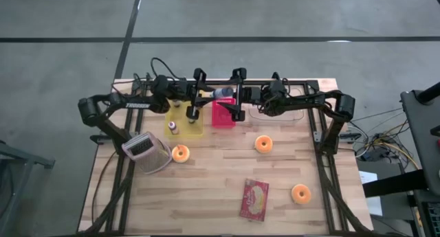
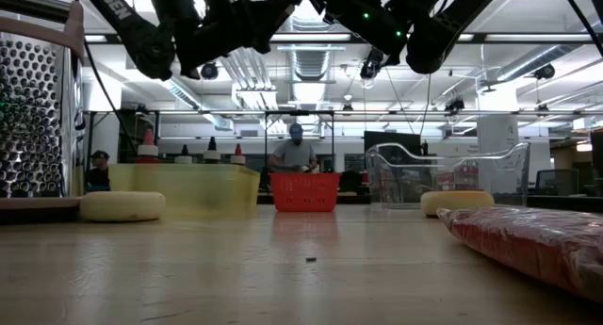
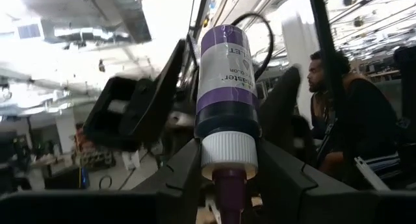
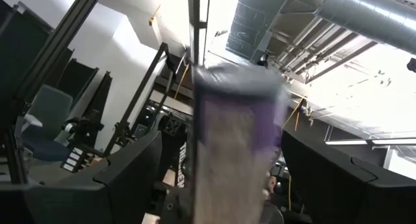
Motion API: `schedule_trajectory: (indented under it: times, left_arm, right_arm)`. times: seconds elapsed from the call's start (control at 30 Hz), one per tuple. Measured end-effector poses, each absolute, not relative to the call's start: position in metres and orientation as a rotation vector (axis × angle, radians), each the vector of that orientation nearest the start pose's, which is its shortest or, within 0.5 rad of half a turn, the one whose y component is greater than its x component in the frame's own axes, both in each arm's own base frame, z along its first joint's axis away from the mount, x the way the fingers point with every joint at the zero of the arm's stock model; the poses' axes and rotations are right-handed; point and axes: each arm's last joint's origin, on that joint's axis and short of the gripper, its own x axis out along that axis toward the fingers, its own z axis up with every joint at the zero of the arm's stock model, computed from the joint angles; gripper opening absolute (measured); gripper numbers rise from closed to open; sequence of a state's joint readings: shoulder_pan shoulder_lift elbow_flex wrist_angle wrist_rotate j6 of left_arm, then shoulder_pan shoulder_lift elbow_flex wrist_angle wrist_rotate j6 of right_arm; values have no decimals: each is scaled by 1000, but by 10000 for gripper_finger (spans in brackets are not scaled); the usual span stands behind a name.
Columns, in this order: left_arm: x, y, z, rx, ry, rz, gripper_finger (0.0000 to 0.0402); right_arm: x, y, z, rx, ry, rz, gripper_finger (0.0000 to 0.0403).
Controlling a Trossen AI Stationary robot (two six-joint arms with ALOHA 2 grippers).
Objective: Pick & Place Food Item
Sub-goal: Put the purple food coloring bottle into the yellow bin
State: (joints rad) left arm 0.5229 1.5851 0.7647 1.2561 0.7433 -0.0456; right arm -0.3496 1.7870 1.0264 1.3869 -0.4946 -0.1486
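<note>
High view: both arms reach inward over the far edge of the wooden table (image 1: 220,189), meeting above the red basket (image 1: 222,115) and the yellow tray (image 1: 185,126). Between them hangs a purple-and-white squeeze bottle (image 1: 223,93), lifted clear of the table. The left gripper (image 3: 227,178) has its jaws clenched on the bottle near its white cap, the purple nozzle pointing back toward the wrist. The right gripper (image 4: 221,185) has its jaws on either side of the bottle's other end, though the blur there leaves it unclear whether they press on it.

On the table lie three orange-glazed doughnuts (image 1: 181,153) (image 1: 262,143) (image 1: 300,193), a red snack packet (image 1: 254,198), a metal box grater (image 1: 145,152) and a clear plastic container (image 1: 289,112). Several small bottles stand in the yellow tray. A seated person (image 3: 351,113) shows beyond the table.
</note>
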Motion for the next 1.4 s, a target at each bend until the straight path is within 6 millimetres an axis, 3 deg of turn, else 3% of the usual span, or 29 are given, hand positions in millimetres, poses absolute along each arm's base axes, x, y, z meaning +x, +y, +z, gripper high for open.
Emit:
schedule_trajectory:
  times: [0.33,0.67,0.9,1.07,1.23,1.4]
  left_arm:
    - [274,148,270,167,-254,-188,121]
    - [251,136,280,192,-6,-140,121]
    - [218,124,293,211,197,126,121]
    - [197,116,303,95,396,278,121]
    - [189,117,310,42,579,421,121]
    - [188,123,325,45,613,610,121]
  right_arm:
    - [353,-114,290,-406,-583,96,316]
    - [352,-114,293,-413,-592,96,327]
    - [352,-114,293,-413,-592,96,330]
    - [352,-114,293,-416,-592,95,334]
    - [352,-114,292,-412,-588,96,332]
    - [353,-113,291,-407,-580,101,329]
